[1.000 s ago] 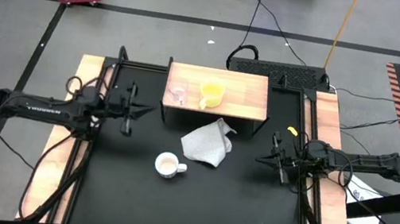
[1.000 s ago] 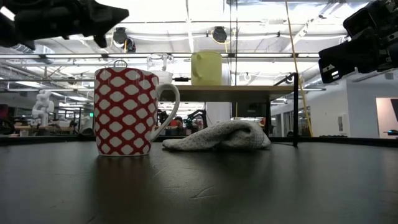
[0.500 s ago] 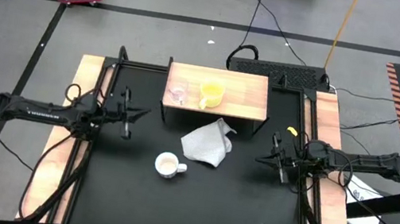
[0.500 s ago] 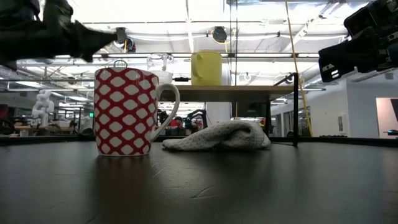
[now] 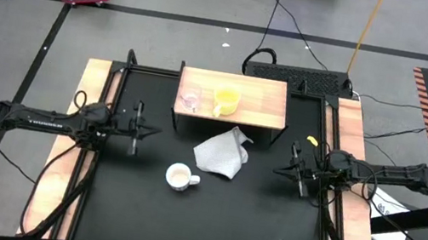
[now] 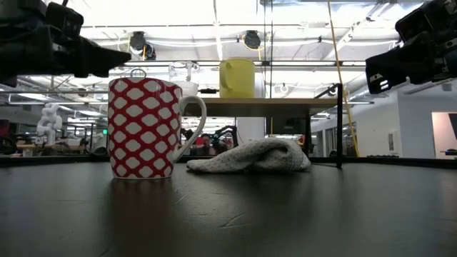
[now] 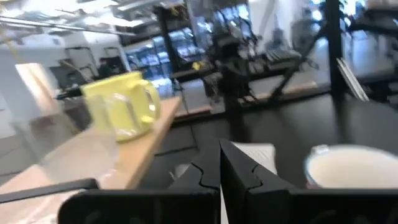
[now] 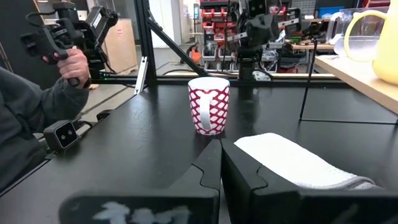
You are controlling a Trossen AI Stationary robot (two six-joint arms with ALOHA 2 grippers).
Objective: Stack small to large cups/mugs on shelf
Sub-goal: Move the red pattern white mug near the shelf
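The light-wood shelf (image 5: 256, 101) stands at the table's far middle. On its left part stand the tiny clear glass cup (image 5: 190, 99) and, to its right, the yellow cup (image 5: 226, 100), both on their bases. The white mug with a red pattern (image 5: 179, 177) stands upright on the black tabletop, nearer than the shelf; it also shows in the low view (image 6: 143, 128). My left gripper (image 5: 157, 129) is shut and empty, above the table left of the mug. My right gripper (image 5: 278, 172) is shut and empty, at the table's right.
A grey-white cloth (image 5: 221, 154) lies crumpled on the table between the shelf and the mug. Wooden strips (image 5: 351, 124) edge the table left and right. In the right wrist view a person (image 8: 37, 118) beyond the table holds a device.
My left gripper has gone a little toward the table's near edge and down, still shut and empty. The cups, the mug and the cloth have stayed where they were.
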